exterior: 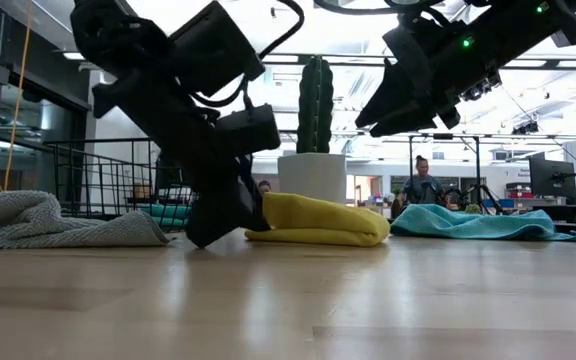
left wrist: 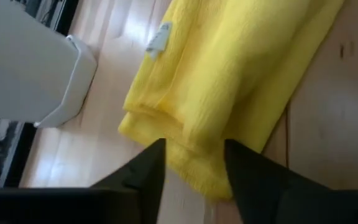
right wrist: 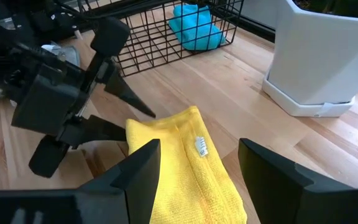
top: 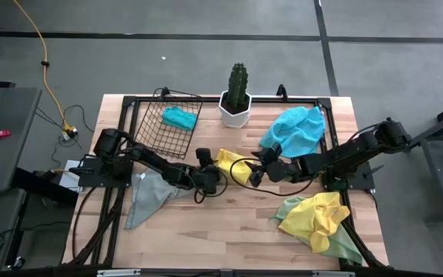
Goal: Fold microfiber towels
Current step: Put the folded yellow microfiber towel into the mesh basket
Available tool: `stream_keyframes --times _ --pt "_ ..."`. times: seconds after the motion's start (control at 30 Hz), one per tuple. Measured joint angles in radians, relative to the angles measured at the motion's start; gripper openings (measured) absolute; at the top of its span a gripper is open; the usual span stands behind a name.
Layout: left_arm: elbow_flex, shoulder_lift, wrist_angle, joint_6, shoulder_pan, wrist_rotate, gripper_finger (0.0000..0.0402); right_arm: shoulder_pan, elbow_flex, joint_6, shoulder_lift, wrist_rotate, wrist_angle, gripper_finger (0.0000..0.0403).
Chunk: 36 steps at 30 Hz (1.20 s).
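Left gripper (right wrist: pixel 138 121) has its jaws parted, tips at the edge of the folded bright yellow microfiber towel (top: pixel 229 163) without pinching it, so my guess is it's letting go of a finished fold. Right gripper (top: pixel 258 174) hangs released just above the towel's other side, probably ready to tidy or lift. The towel lies mid-table, in front of the white cactus pot (top: pixel 235 110) at the far edge. Black wire basket (top: pixel 168 131) in the far-left corner holds a folded turquoise towel (top: pixel 180 117), likely where this goes.

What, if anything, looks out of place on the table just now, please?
The wire basket sits upright near the cactus pot, a folded turquoise towel inside. Other towels lie crumpled, including the grey one at the left.
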Motion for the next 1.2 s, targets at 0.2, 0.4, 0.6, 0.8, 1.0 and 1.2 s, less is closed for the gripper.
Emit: stream_keyframes --times 0.2,0.4,0.6,0.8,1.0,1.2 --pt "0.026 -0.101 -0.181 -0.043 -0.048 0.002 0.0234 0.0 0.0 0.004 0.0 0.0 -0.002 0.0209" --pt "0.065 -0.157 -0.137 -0.063 -0.094 0.044 0.027 0.0 0.0 0.005 0.0 0.0 -0.001 0.0209" --pt "0.131 -0.091 -0.078 0.068 -0.035 0.212 0.0272 0.0 0.0 0.005 0.0 -0.016 0.002 0.0209" --pt "0.213 0.006 -0.175 0.104 0.06 0.433 0.0271 0.0 0.0 0.005 0.002 -0.021 0.003 0.0209" --pt "0.235 0.066 -0.215 0.114 0.123 0.574 0.0271 0.0 0.0 0.005 0.003 -0.021 -0.003 0.0209" --pt "0.236 0.083 -0.225 0.118 0.14 0.561 0.027 0.0 0.0 0.005 0.003 -0.021 0.0 0.0209"
